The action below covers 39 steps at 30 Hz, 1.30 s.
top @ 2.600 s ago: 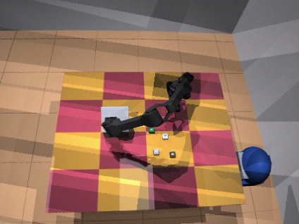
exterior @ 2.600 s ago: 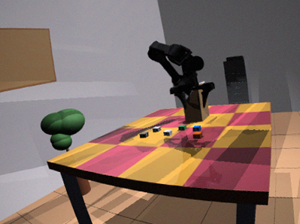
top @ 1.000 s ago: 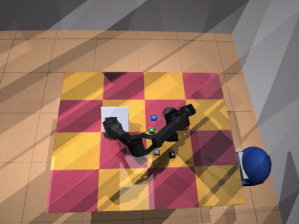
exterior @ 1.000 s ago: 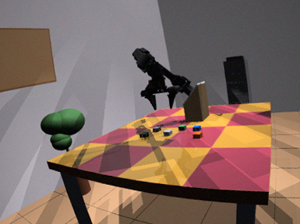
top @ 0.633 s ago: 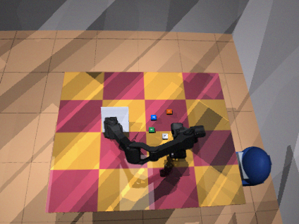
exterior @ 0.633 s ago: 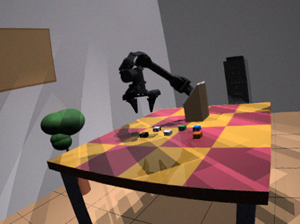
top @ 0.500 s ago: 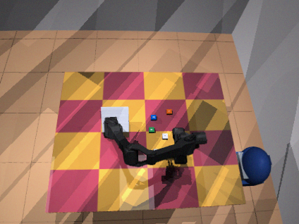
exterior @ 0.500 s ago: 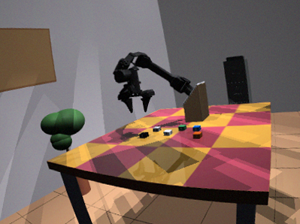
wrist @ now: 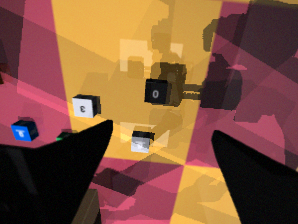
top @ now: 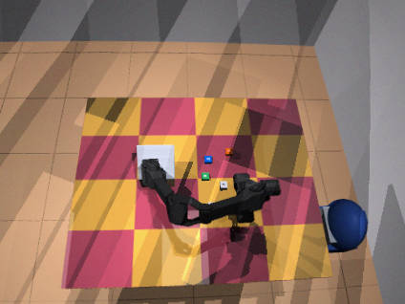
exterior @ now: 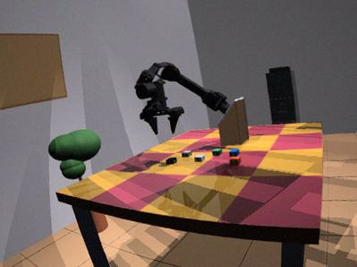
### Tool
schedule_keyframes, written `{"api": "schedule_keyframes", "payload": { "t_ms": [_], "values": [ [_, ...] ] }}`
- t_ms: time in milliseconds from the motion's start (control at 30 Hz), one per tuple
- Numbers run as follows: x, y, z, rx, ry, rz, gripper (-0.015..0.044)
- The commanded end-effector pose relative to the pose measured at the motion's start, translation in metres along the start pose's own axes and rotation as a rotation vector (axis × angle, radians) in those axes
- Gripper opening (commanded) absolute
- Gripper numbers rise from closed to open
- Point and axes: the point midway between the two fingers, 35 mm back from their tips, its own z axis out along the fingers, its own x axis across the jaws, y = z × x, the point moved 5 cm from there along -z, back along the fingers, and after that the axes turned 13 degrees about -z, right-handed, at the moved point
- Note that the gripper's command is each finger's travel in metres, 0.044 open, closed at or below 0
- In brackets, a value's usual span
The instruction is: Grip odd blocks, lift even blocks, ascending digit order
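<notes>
My gripper (exterior: 165, 132) (wrist: 162, 129) is open and empty, high above the table. In the wrist view a black block (wrist: 156, 92) (exterior: 171, 161) showing 0 lies ahead of the fingertips. A grey block (wrist: 140, 142) (exterior: 187, 154) appears between the fingers, far below; glare hides its digit. A white block (wrist: 84, 106) (top: 223, 184) (exterior: 200, 158) shows 3. A blue block (wrist: 24, 131) (top: 208, 159) (exterior: 234, 152) has an unclear digit. A green block (top: 205, 176) (exterior: 217, 151) is mostly behind the left finger in the wrist view. An orange block (top: 228, 151) (exterior: 235, 160) has no readable digit.
A tall wedge-shaped box (exterior: 233, 128) (top: 164, 155) stands by the arm's base. The table top (top: 102, 253) (exterior: 277, 201) is checkered pink and yellow. The arm (top: 179, 210) covers the black block in the top view. A blue rounded object (top: 346, 225) is beyond the table's right edge.
</notes>
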Motion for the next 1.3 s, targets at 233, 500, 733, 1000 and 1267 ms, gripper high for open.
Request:
{"api": "schedule_keyframes", "payload": {
  "t_ms": [233, 500, 733, 1000, 1267],
  "values": [
    [-0.002, 0.0, 0.077, -0.001, -0.006, -0.001, 0.04],
    [-0.002, 0.0, 0.082, -0.001, -0.006, -0.001, 0.04],
    [-0.002, 0.0, 0.094, -0.001, -0.006, -0.001, 0.04],
    [-0.002, 0.0, 0.107, 0.0, -0.007, -0.001, 0.04],
    [-0.002, 0.0, 0.116, 0.0, -0.008, -0.002, 0.04]
  ]
}}
